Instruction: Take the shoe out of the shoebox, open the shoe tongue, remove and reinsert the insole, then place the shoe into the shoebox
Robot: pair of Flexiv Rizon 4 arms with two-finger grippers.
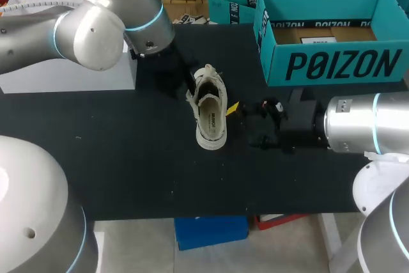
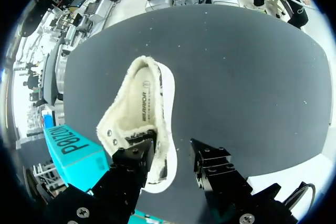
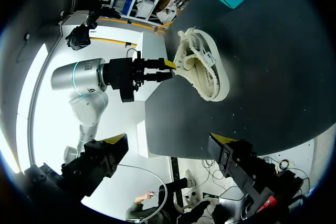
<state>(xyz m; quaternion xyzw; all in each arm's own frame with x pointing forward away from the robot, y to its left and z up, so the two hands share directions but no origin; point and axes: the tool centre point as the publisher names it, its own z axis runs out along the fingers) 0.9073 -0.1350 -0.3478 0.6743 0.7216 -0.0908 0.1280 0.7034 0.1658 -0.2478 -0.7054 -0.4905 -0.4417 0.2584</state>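
Shoe [image 1: 211,110]: cream, fleece-lined, oval | left claw [image 2: 171,154]: parted, touching shoe | right claw [image 3: 170,145]: parted

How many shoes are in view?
1. The shoe lies on the table left of the box, with the left gripper at one end and the right gripper beside it. The box's near wall hides part of its inside, so another may be there.

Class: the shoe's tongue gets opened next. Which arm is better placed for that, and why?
Left, probably. The left end effector is at the shoe, with one finger over its opening. The right end effector stands open beside the shoe, touching nothing.
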